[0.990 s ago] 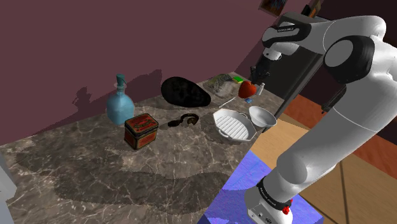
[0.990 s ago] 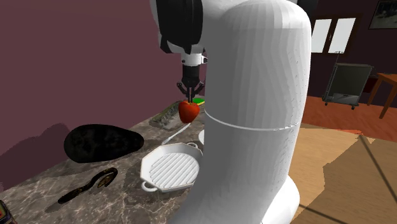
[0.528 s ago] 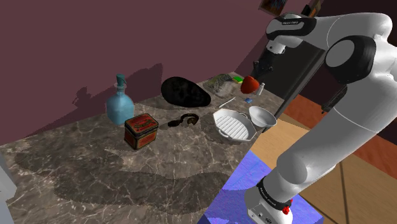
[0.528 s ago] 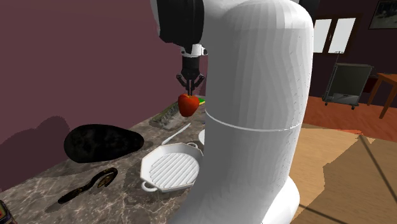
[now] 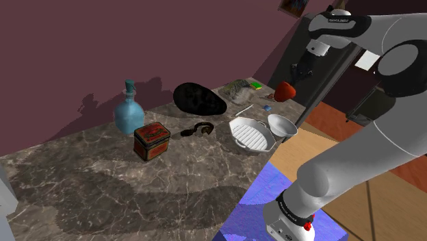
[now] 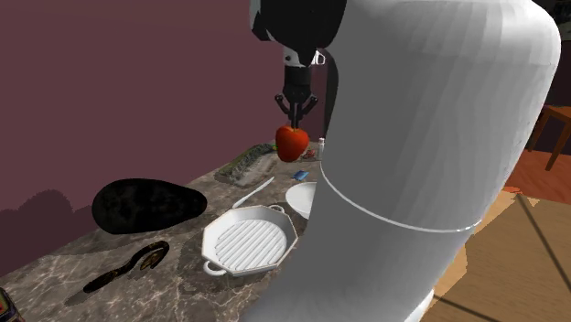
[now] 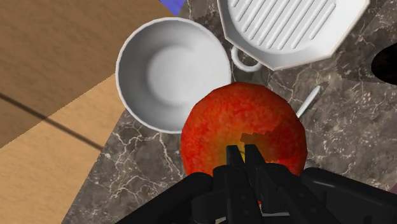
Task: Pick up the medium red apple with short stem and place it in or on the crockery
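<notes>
My gripper (image 5: 293,81) is shut on a red apple (image 5: 288,90), clasping it near the stem. The apple (image 6: 292,141) hangs high above the marble table, under the gripper (image 6: 295,124). A white bowl (image 5: 282,125) sits at the table's edge near the stand, with a white ridged dish with small handles (image 5: 251,133) beside it. In the wrist view the apple (image 7: 245,130) sits between the fingers of the gripper (image 7: 242,154) and overlaps the rim of the bowl (image 7: 172,73) below. The ridged dish (image 7: 286,28) lies just past the bowl.
On the table (image 5: 102,178) stand a blue bottle (image 5: 128,109), a red tin (image 5: 151,140), a black lump (image 5: 198,100) and a dark curved object (image 5: 197,129). A white stick (image 5: 243,109) and a green item (image 5: 256,85) lie farther back. Wooden floor lies beyond the table's edge.
The gripper has risen and swung toward the shoulder view's right with the apple held in it. Nothing on the table has moved.
</notes>
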Controlling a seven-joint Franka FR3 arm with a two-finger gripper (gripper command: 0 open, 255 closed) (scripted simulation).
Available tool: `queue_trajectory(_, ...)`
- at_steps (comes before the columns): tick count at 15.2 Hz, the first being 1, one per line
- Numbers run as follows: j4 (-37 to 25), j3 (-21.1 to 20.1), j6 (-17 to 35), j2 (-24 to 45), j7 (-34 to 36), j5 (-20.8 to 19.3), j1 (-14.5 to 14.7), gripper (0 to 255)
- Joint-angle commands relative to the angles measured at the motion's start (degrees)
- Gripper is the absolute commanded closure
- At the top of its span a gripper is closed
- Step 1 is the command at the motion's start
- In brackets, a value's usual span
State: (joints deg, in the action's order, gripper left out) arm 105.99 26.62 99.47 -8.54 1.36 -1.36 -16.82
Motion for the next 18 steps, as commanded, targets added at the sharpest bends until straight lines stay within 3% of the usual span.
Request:
queue_trajectory(1, 1.4, 0.7, -1.4, -3.1, -1.2, -1.5, -0.9, 255)
queue_trajectory(6, 2.0, 2.1, -5.5, -8.4, -4.2, -4.1, -3.0, 255)
queue_trajectory(18, 12.1, 2.7, 3.7, -9.3, -4.1, -4.8, -3.4, 255)
